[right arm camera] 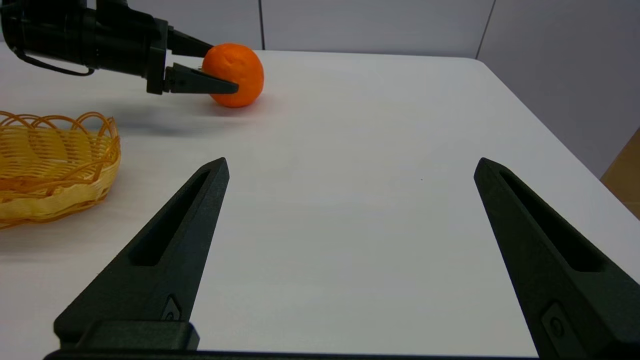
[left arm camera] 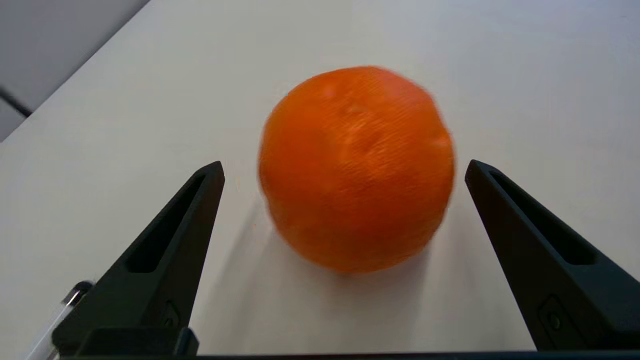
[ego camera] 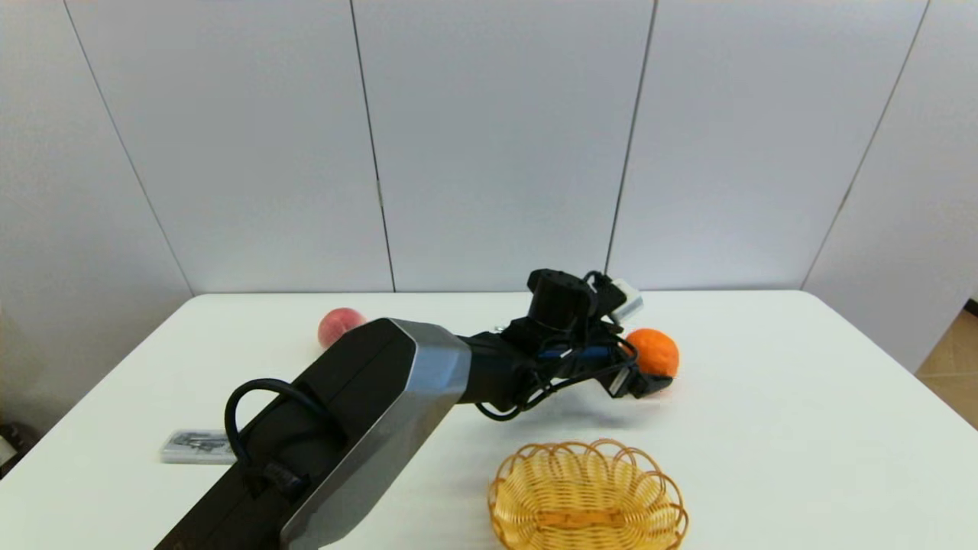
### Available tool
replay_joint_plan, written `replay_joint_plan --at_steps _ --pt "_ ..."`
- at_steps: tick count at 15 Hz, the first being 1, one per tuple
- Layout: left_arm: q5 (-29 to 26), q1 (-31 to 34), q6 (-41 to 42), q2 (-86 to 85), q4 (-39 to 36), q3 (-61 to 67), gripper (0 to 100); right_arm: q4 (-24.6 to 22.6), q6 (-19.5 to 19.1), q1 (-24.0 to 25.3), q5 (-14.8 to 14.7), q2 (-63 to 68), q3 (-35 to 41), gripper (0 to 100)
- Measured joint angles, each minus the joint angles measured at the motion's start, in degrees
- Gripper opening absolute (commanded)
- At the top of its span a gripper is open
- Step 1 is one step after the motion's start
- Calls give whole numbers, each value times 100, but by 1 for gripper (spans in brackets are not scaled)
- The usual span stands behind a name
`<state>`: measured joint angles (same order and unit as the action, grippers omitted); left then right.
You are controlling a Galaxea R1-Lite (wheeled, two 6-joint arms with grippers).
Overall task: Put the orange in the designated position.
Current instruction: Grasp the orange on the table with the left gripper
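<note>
Sitting between spread jaws (untouched): orange (left arm camera: 356, 170)

Left arm (ego camera: 359, 428): blk shell w/ silver-grey panel; looped blk cables; tapered blk slotted fingers (left arm camera: 165, 250).

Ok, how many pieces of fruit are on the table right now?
2. The orange sits between the open fingers of the left gripper; the peach lies far left, partly behind the arm, which could hide more.
</note>
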<state>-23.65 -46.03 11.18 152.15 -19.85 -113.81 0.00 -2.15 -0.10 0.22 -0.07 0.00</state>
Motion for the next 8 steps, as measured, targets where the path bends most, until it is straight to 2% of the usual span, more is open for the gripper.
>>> replay_joint_plan --at_steps 8 --pt "-5 -51 -32 111 -265 0 100 2 -5 0 5 0 0 100"
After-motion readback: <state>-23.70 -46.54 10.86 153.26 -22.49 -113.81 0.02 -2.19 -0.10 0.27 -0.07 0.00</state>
